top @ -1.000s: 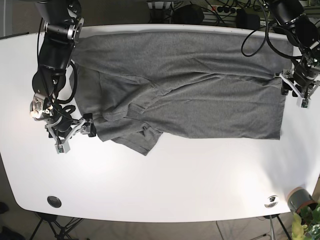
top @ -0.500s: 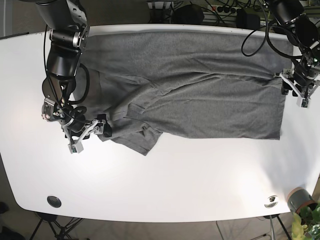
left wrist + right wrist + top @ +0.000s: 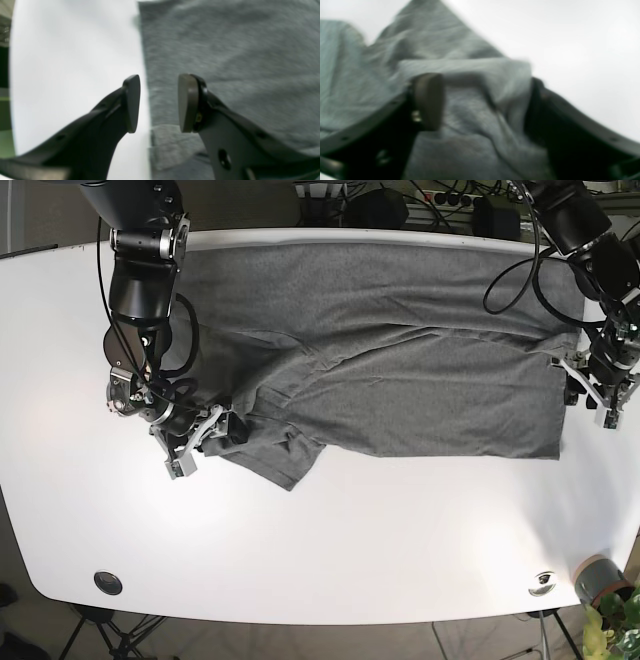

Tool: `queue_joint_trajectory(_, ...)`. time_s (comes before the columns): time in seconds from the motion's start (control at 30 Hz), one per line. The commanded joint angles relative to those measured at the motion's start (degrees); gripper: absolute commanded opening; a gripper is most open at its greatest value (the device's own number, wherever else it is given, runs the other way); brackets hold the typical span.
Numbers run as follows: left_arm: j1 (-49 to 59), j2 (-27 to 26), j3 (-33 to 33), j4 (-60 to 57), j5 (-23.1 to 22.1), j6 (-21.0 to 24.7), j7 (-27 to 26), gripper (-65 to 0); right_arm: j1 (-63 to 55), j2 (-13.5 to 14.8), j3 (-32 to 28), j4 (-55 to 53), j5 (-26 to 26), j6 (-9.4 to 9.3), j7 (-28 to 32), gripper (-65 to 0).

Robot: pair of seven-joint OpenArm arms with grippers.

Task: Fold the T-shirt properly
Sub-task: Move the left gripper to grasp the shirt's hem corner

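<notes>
A grey T-shirt (image 3: 380, 360) lies spread across the white table (image 3: 350, 550), with a sleeve flap sticking out at its lower left. In the base view my right gripper (image 3: 204, 447) sits at that lower-left corner. The blurred right wrist view shows the right gripper (image 3: 482, 105) open, with a fold of the T-shirt (image 3: 470, 72) between its fingers. My left gripper (image 3: 592, 392) is at the shirt's right edge. Seen from the left wrist, the left gripper (image 3: 158, 102) stands open astride that edge, one finger over bare table (image 3: 62, 62), the other over the T-shirt (image 3: 237, 50).
A black round fitting (image 3: 107, 582) and a silver one (image 3: 543, 582) sit near the table's front edge. A pot with a plant (image 3: 603, 583) stands off the front right corner. Cables and dark gear (image 3: 380, 205) run behind the table's back edge.
My right gripper has moved right from the bare table onto the shirt's lower-left corner. My left gripper has shifted a little down along the shirt's right edge.
</notes>
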Motion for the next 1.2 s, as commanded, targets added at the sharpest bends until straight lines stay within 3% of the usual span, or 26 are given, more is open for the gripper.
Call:
queue_joint_trajectory(0.0, -3.45, -0.89, 0.18, -0.95, 3.23, 0.12, -0.93, -41.4, 1.26, 0.76, 0.06, 1.01, -0.39, -0.32, -0.1, -37.7)
queue_joint_trajectory(0.13, -9.69, -0.89, 1.59, -6.58, 8.15, 0.12, -1.19, -40.1, 1.7, 0.76, -0.03, 1.01, -0.48, -0.32, -0.01, -55.8)
queue_joint_trajectory(0.2, -14.09, -1.07, 2.03, -11.15, 9.91, 1.04, -1.28, -34.7, 1.96, 0.76, -0.03, 0.93, -0.83, -0.32, -0.01, -62.6)
queue_joint_trajectory(0.27, -17.25, -1.07, 1.85, -14.67, 10.87, 4.21, -2.07, -28.6, 1.87, 0.76, -0.03, 1.1, -0.74, -0.32, -0.19, -62.6)
queue_joint_trajectory(0.4, -21.91, -1.16, 2.03, -23.02, 11.93, 11.68, -8.66, -19.6, 1.87, 0.76, -0.03, 1.01, -0.83, -0.32, -0.1, -62.5)
queue_joint_trajectory(0.5, -24.55, -1.33, 4.31, -29.52, 11.93, 14.4, -12.8, -18.3, 1.87, 0.76, -0.12, 1.01, -0.83, -0.32, -0.1, -62.5)
queue_joint_trajectory(0.63, -27.89, -3.35, 8.09, -38.93, 11.49, 14.93, -16.93, -18.5, 1.87, 0.76, -0.12, 1.01, -0.65, -0.32, -0.1, -62.5)
queue_joint_trajectory(0.87, -30.97, -3.44, 8.36, -50.97, 11.67, 14.93, -22.91, -18.5, 1.87, 0.76, 0.06, 1.01, -0.65, -0.32, -0.01, -62.5)
queue_joint_trajectory(1.17, -30.71, -3.35, 8.53, -53.88, 11.93, 14.93, -25.28, -18.5, 1.87, 0.93, 0.23, 1.1, -0.39, -0.32, -0.1, -62.5)
